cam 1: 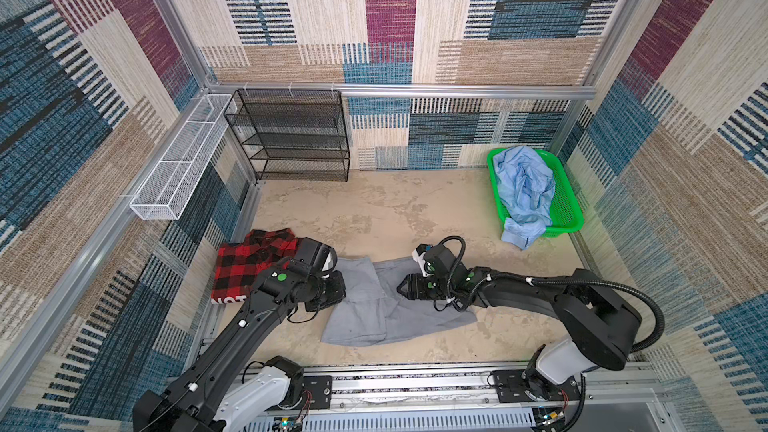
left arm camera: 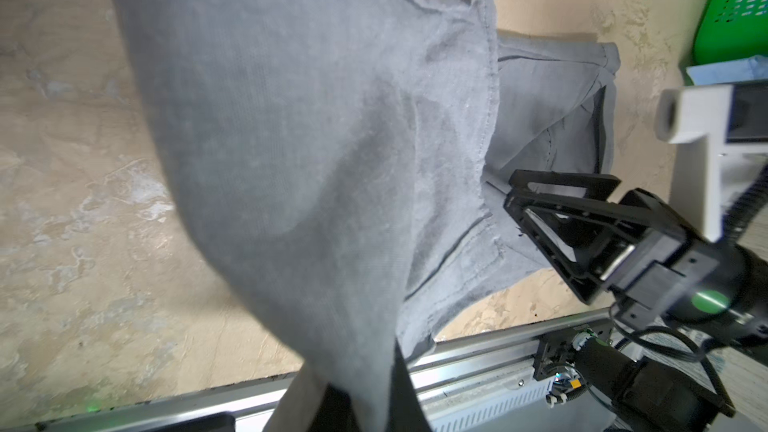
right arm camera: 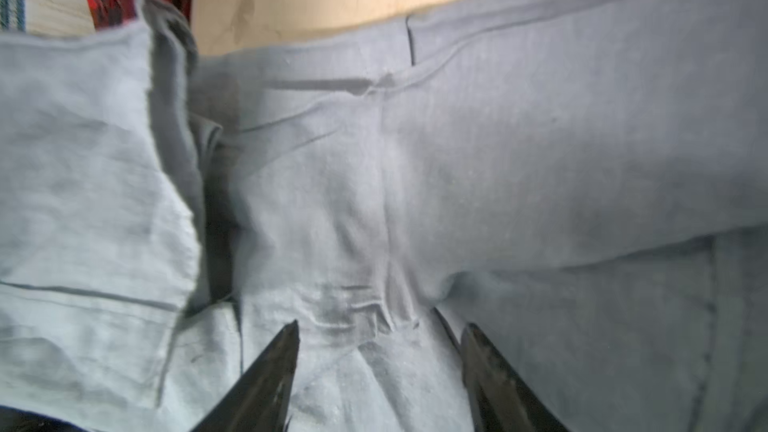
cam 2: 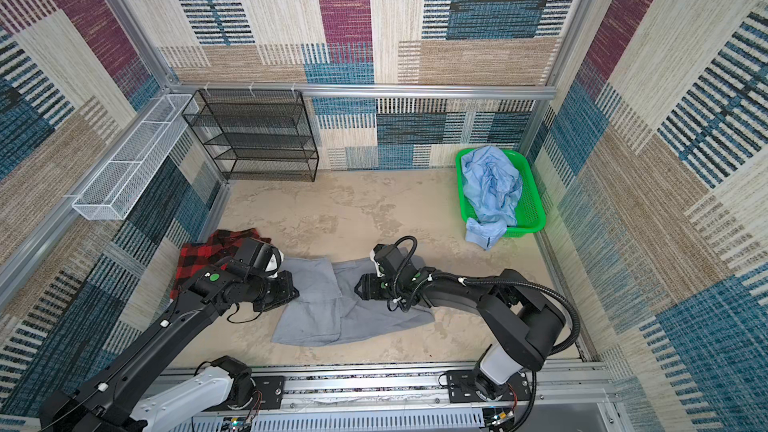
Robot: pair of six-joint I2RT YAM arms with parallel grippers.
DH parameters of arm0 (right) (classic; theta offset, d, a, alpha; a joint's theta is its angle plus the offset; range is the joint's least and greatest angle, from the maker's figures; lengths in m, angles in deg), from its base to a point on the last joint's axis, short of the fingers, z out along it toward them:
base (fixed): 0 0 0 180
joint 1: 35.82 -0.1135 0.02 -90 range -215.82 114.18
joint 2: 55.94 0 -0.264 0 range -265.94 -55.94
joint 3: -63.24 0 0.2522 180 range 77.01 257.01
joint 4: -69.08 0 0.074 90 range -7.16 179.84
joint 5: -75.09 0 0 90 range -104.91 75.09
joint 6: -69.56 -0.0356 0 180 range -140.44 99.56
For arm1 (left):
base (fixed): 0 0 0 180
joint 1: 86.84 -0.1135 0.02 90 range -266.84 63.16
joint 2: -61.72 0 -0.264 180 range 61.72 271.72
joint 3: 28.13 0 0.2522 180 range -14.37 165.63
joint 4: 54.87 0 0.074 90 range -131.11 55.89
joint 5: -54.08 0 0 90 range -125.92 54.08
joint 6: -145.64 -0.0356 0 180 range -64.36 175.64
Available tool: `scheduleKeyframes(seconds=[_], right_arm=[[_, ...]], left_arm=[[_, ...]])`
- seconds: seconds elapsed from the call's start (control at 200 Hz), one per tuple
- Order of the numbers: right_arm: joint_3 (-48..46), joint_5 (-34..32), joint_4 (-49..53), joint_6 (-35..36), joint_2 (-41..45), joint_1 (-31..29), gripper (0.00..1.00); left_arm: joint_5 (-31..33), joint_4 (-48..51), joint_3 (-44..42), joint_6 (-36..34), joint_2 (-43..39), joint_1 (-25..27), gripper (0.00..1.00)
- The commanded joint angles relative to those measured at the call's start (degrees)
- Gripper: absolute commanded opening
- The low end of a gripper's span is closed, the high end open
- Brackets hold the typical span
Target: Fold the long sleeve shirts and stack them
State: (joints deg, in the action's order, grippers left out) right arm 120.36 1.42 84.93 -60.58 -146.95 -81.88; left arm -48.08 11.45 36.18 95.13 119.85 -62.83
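Long sleeve shirts, I am counting three: plain grey shirt [cam 1: 365, 317] lying centrally, red-and-black plaid flannel [cam 1: 239, 261] left, light blue shirt [cam 1: 525, 184] filling one green mesh basket [cam 1: 567, 203]. Left gripper [cam 1: 338, 284], reaching low, is pinching grey fabric; right gripper [right arm camera: 382, 328] is facing it, spread.

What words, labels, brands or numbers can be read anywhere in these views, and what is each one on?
"NOT": white capitals on a red strip at the near edge of the plaid shirt, seen in a top view; the rest is hidden.
No print shows on the grey shirt, the light blue shirt or the green basket.
Any markings on the electronics by the front rail are too small to read.
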Motion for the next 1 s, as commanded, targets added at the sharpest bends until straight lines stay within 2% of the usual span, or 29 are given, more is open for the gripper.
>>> scheduleKeyframes(seconds=[0.0, 0.12, 0.701, 0.997], right_arm=[[1.0, 2.4, -0.3, 2.6, -2.6, 0.0, 0.64], [2.2, 5.4, -2.5, 2.6, -6.4, -0.4, 0.63], [9.1, 6.7, -5.3, 0.7, -15.5, -4.9, 0.62], [11.9, 6.1, -5.1, 0.2, -18.3, -5.8, 0.61]], left_arm=[[1.9, 4.6, 3.0, -3.2, 0.9, -0.1, 0.0], [1.8, 7.4, 6.2, -4.9, 2.4, -0.1, 0.0], [5.4, 20.7, 21.5, -10.7, 13.6, 0.5, 0.0], [12.8, 29.4, 27.7, -12.8, 20.6, 2.9, 0.0]])
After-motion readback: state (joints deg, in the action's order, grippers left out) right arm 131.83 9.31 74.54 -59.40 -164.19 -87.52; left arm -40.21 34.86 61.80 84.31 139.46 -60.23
